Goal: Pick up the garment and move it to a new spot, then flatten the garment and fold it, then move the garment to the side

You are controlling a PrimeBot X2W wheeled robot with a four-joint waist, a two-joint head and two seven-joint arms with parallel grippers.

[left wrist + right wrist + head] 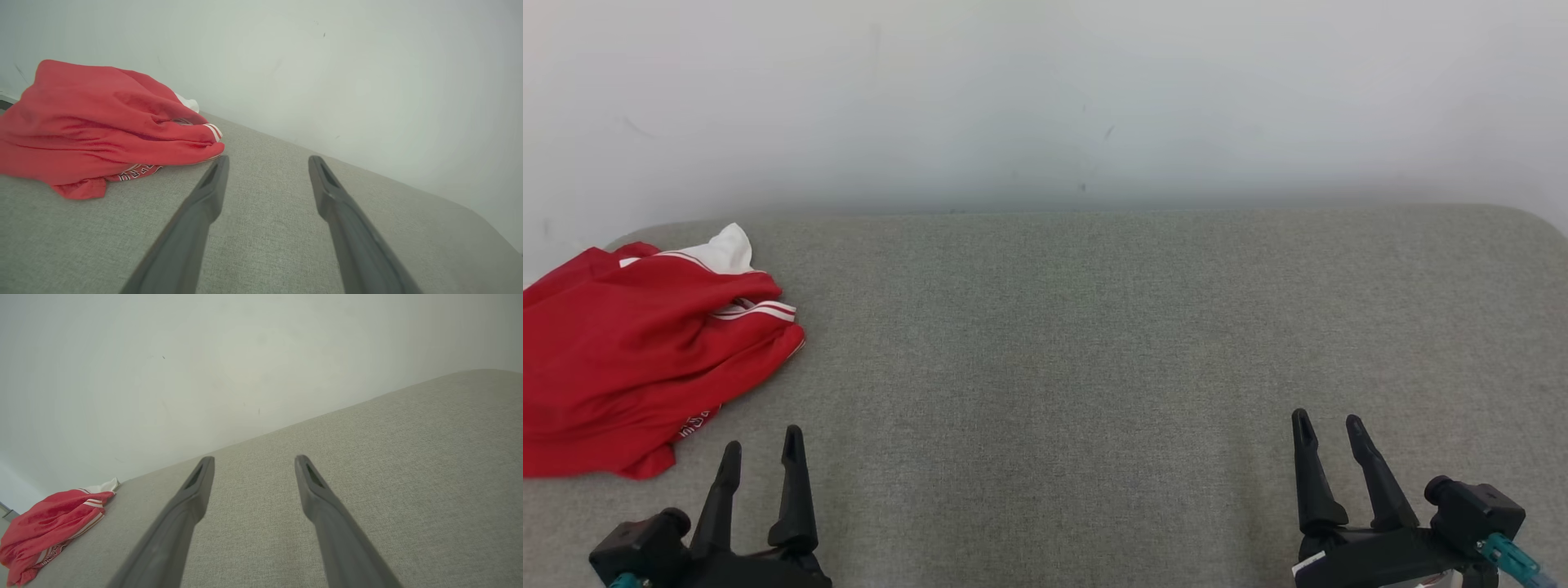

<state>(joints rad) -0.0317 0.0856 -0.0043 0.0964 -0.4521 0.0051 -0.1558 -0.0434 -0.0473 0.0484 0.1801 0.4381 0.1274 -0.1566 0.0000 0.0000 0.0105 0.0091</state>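
The garment (637,351) is a red shirt with white trim, crumpled in a heap at the far left of the grey fabric surface (1078,343). In the left wrist view the garment (98,126) lies to the left of and beyond my fingers; in the right wrist view the garment (49,526) is small at the lower left. My left gripper (761,445) hovers open near the front edge, just right of and nearer than the heap, not touching it. At the front right my right gripper (1327,425) is open too, with nothing between its fingers.
A pale wall (1045,98) rises directly behind the grey surface. The surface's back corners are rounded, and its right end (1535,237) curves off at the view's edge. Bare fabric stretches between the garment and the right gripper.
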